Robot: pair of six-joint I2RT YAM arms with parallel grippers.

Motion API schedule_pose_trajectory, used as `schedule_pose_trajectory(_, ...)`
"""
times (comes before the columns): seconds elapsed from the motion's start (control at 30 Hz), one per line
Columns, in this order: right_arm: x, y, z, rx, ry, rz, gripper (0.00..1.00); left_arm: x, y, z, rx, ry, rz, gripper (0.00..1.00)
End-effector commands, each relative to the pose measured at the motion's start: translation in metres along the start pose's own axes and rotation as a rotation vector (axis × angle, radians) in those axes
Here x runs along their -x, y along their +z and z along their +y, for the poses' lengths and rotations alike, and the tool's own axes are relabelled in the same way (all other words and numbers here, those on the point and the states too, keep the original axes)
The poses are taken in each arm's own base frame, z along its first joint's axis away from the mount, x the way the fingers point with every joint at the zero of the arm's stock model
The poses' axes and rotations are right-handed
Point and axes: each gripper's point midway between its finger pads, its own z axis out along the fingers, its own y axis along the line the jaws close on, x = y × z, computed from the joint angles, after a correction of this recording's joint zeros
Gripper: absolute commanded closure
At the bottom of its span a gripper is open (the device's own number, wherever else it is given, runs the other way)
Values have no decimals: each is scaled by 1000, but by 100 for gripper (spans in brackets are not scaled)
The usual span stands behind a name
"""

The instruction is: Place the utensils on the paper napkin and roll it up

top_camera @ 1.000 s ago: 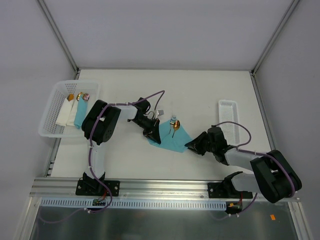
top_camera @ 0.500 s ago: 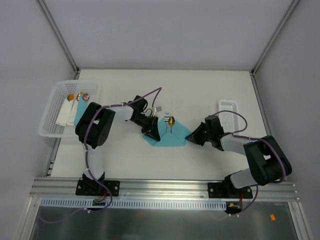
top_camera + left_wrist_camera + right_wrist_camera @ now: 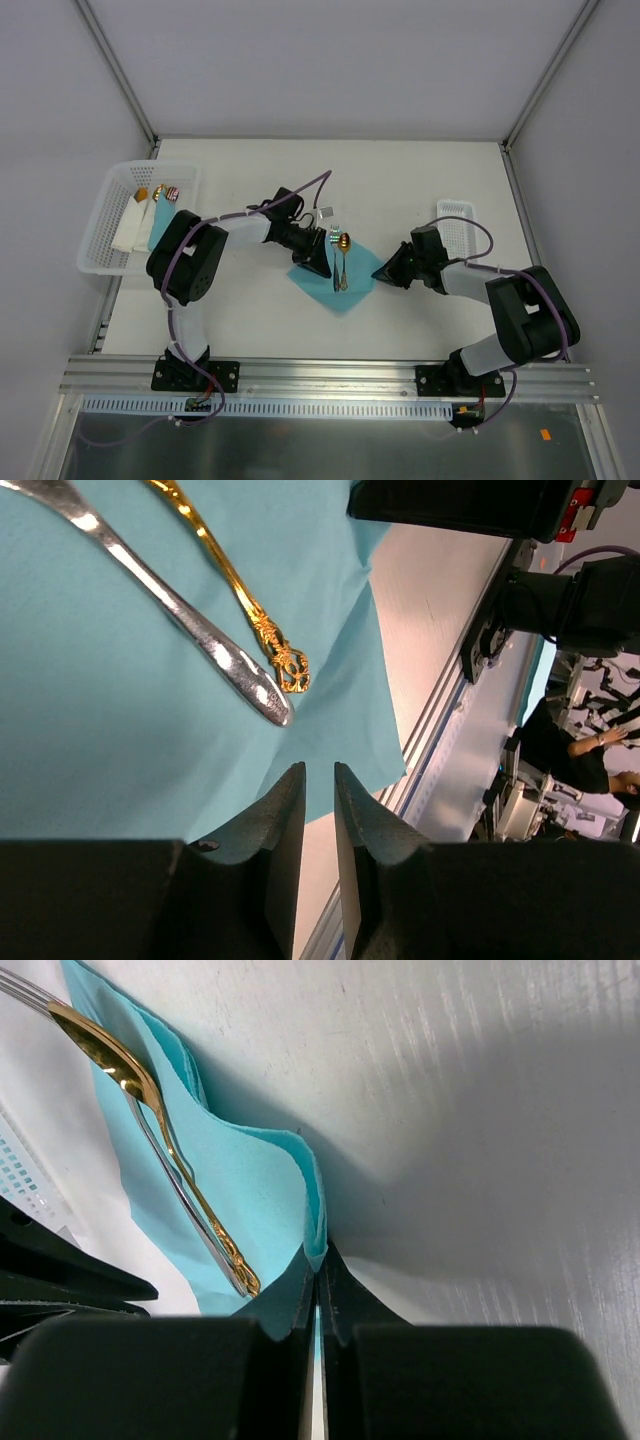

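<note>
Top external view: on the white flat table (image 3: 420, 170), the turquoise square paper napkin (image 3: 345, 292) lies mid-table with both utensils resting side by side on it. The placing looks done, and the rolling seems barely begun. The right gripper (image 3: 318, 1260) is clamped tight on the napkin's right-hand corner, lifting that edge into a raised fold that leans toward the cutlery. The left gripper (image 3: 320, 775) sits at the opposite border, jaws a narrow slit apart and gripping nothing. Just beyond its tips lie the handle ends of the slim silver metal utensil (image 3: 215, 652) and the slim gold ornate-handled spoon (image 3: 262, 630). Wrapping the sheet around them remains.
</note>
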Motion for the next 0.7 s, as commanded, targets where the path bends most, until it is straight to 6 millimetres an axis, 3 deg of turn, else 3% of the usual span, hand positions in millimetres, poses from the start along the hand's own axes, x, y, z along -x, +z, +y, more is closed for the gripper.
schedule_pose_trajectory(0.0,6,-1,7,5,-25,-1,100,15,-5,-14,-8,42,-65,82)
schedule_pose_trajectory(0.03,6,0,6,1,-25,1,100,21,-9,-13,-9,64,-98,83)
schedule_pose_trajectory(0.07,5,-1,5,-5,-24,5,100,14,-11,-9,-7,65,-102,82)
schedule_pose_trajectory(0.13,4,-1,3,-8,-23,6,100,14,-24,-19,-25,140,-131,79)
schedule_pose_trajectory(0.17,4,-2,3,-8,-25,6,100,6,-27,-17,-32,208,-124,77)
schedule_pose_trajectory(0.2,4,-2,3,-9,-26,6,100,5,-36,-29,-37,284,-144,70)
schedule_pose_trajectory(0.27,3,-1,1,-15,-25,11,100,-11,-43,-23,-3,448,-144,64)
schedule_pose_trajectory(0.3,2,-1,0,-19,-25,13,100,-12,-55,-36,6,547,-176,60)
schedule_pose_trajectory(0.37,1,-1,-1,-26,-25,21,100,-31,-61,-34,32,738,-149,56)
schedule_pose_trajectory(0.4,1,0,-1,-26,-25,23,100,-36,-70,-44,42,839,-164,55)
schedule_pose_trajectory(0.47,1,-1,-1,-28,-21,23,100,-52,-69,-36,95,1032,-103,55)
schedule_pose_trajectory(0.53,0,-1,-2,-35,-17,25,100,-77,-55,-40,110,1167,-6,57)
schedule_pose_trajectory(0.57,0,-1,-3,-36,-15,27,100,-87,-50,-28,160,1201,44,58)
schedule_pose_trajectory(0.67,0,-1,-5,-42,-10,23,100,-109,-26,-29,165,1306,137,58)
